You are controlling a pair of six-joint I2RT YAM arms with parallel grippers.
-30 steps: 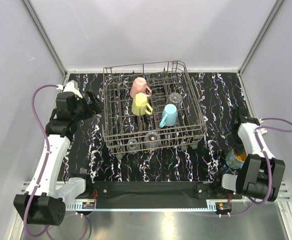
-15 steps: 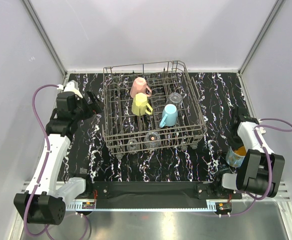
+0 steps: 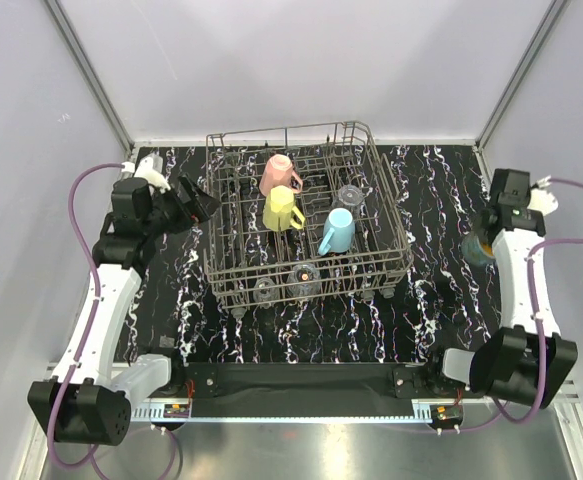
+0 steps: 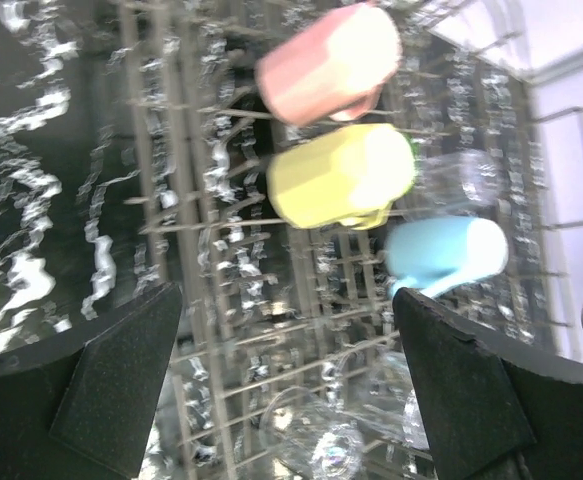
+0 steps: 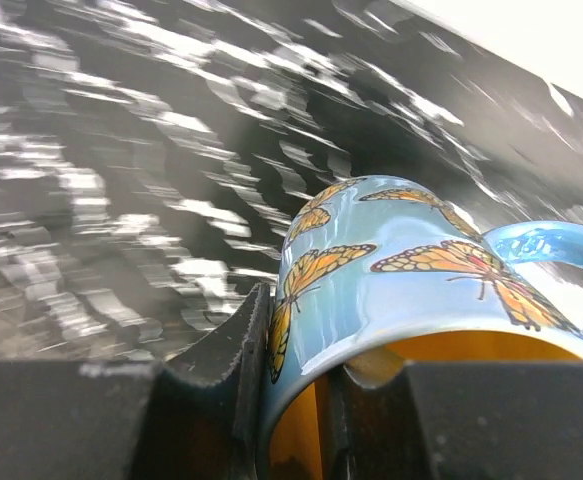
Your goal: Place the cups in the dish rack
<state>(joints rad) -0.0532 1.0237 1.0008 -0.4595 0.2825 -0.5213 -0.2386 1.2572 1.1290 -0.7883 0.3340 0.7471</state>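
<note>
Black, white-veined table (image 3: 441, 190); pink mug (image 3: 279, 172), yellow mug (image 3: 282, 208), light-blue mug (image 3: 338, 230); butterfly mug (image 5: 411, 270) blue, orange inside.

The dark grey wire dish rack (image 3: 391, 262) sits mid-table. In it a pink mug (image 3: 277, 173) lies at the back, a yellow mug (image 3: 281, 209) just in front of it and a light blue mug (image 3: 338, 231) to their right, all tipped among the tines. Two clear glasses (image 3: 304, 277) stand by the front rail, and a third glass (image 3: 350, 195) stands behind the blue one. A butterfly mug (image 5: 411, 270), orange inside, is well right of the rack, its wall pinched by the right gripper (image 5: 296, 400).

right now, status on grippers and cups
Left gripper open, left of dish rack. Right gripper shut on butterfly mug, right of it. Pink mug, yellow mug, light blue mug racked.
</note>
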